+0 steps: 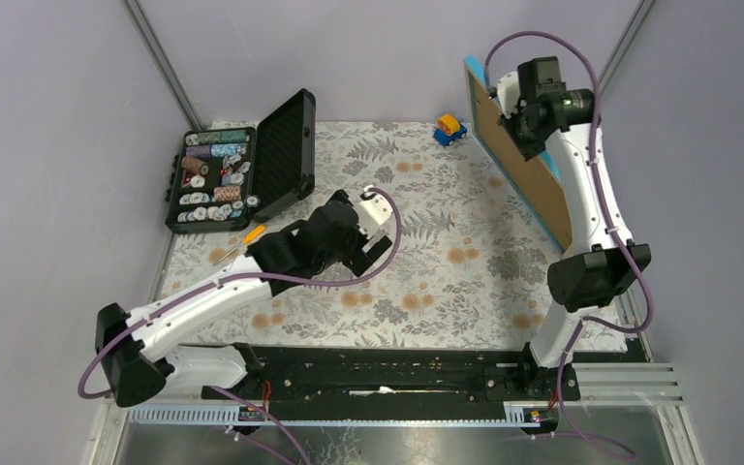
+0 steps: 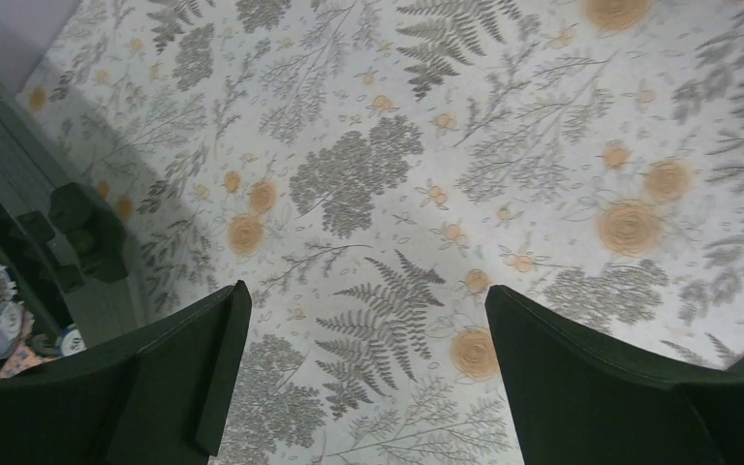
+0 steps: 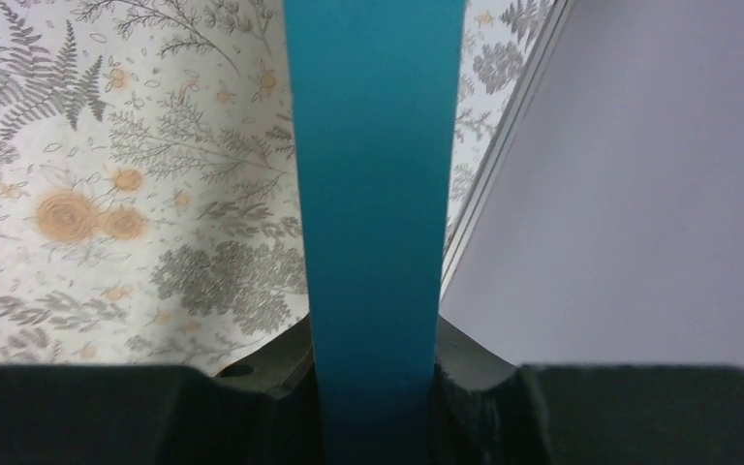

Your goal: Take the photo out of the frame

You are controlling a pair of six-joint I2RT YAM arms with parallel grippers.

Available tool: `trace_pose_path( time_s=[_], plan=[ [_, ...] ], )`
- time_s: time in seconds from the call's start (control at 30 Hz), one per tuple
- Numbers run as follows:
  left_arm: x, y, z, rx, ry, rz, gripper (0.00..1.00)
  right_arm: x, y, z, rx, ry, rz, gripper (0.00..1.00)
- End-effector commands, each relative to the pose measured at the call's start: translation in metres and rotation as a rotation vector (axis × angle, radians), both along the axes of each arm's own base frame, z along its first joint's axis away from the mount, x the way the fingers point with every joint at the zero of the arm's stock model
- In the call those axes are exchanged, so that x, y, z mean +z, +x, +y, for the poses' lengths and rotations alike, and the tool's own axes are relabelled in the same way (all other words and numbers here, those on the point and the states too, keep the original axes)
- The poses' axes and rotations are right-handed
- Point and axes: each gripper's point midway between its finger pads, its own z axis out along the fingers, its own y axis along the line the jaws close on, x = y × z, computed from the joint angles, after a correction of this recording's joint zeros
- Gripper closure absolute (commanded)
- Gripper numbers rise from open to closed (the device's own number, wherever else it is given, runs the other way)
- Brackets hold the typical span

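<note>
The frame (image 1: pixel 518 170) stands on edge along the right side of the table, its brown fibreboard back facing the middle and a thin turquoise rim showing. My right gripper (image 1: pixel 515 114) is shut on its top edge near the middle. In the right wrist view the turquoise edge (image 3: pixel 373 194) runs straight up between the two closed fingers (image 3: pixel 276 373). The photo is hidden. My left gripper (image 1: pixel 349 228) is open and empty, low over the middle of the flowered cloth; in the left wrist view its two dark fingers (image 2: pixel 194 378) stand wide apart over bare cloth.
An open black case of poker chips (image 1: pixel 232 170) lies at the far left. A yellow-handled tool (image 1: pixel 242 240) lies beside it. A small blue and yellow toy car (image 1: pixel 449 129) sits at the far edge. The grey wall (image 3: pixel 639 194) is close behind the frame.
</note>
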Motion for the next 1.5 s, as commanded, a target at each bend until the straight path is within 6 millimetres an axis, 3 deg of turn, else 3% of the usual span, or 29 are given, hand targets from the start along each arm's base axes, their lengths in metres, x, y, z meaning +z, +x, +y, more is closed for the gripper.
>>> trace_pose_path(
  time_s=[0.0,0.27,0.53,0.63,0.77,0.9,1.13,1.37,1.4,1.47],
  plan=[
    [0.030,-0.021,-0.011,-0.063,-0.146,0.059,0.01,0.062,0.015,0.019,0.089,-0.098,-0.298,1.00],
    [0.043,-0.015,0.016,0.013,-0.142,0.021,0.01,0.016,-0.012,0.068,0.236,-0.158,-0.290,1.00],
    [0.110,0.001,0.042,0.075,-0.279,-0.111,0.01,-0.041,-0.048,0.098,0.360,-0.169,-0.311,1.00],
    [0.126,0.012,0.056,0.136,-0.293,-0.155,0.01,-0.064,-0.066,0.111,0.437,-0.153,-0.310,1.00],
    [0.126,0.023,0.070,0.197,-0.300,-0.165,0.01,-0.100,-0.087,0.129,0.519,-0.142,-0.286,1.00],
    [0.121,0.029,0.072,0.223,-0.308,-0.145,0.01,-0.133,-0.094,0.136,0.539,-0.163,-0.286,1.00],
    [0.111,0.037,0.076,0.252,-0.292,-0.124,0.01,-0.143,-0.084,0.143,0.483,-0.269,-0.505,1.00],
    [0.102,0.039,0.079,0.267,-0.288,-0.108,0.01,-0.187,-0.102,0.154,0.530,-0.338,-0.471,1.00],
    [0.101,0.040,0.079,0.267,-0.285,-0.108,0.01,-0.194,-0.106,0.156,0.538,-0.342,-0.458,0.99],
    [0.100,0.041,0.080,0.270,-0.283,-0.108,0.01,-0.211,-0.115,0.160,0.566,-0.353,-0.410,0.86]
  ],
)
